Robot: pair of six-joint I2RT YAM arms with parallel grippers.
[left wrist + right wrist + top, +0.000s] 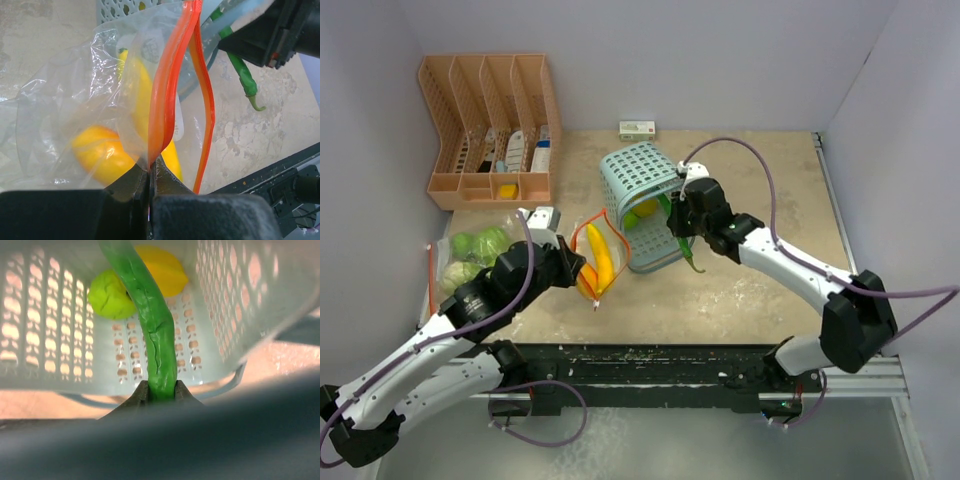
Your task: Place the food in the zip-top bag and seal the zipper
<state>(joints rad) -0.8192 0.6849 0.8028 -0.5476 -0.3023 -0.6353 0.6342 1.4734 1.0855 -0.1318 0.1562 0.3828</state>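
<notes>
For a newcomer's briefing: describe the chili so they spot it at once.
Find the teal basket tipped over mid-table. At its mouth the right end effector pinches the chili. It's long, thin and green; the fruits behind it are plump.

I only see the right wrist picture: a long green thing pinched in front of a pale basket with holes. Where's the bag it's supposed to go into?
Observer: The zip-top bag stands left of the basket, with the left gripper pinching its orange zipper edge so the mouth gapes open.
Operator: Is anything inside it?
Observer: Yes, a long yellow fruit and a round orange fruit show through the plastic.
Operator: Is my green thing over the bag?
Observer: Not yet. The green chili hangs to the right of the bag's mouth, in front of the basket.
</notes>
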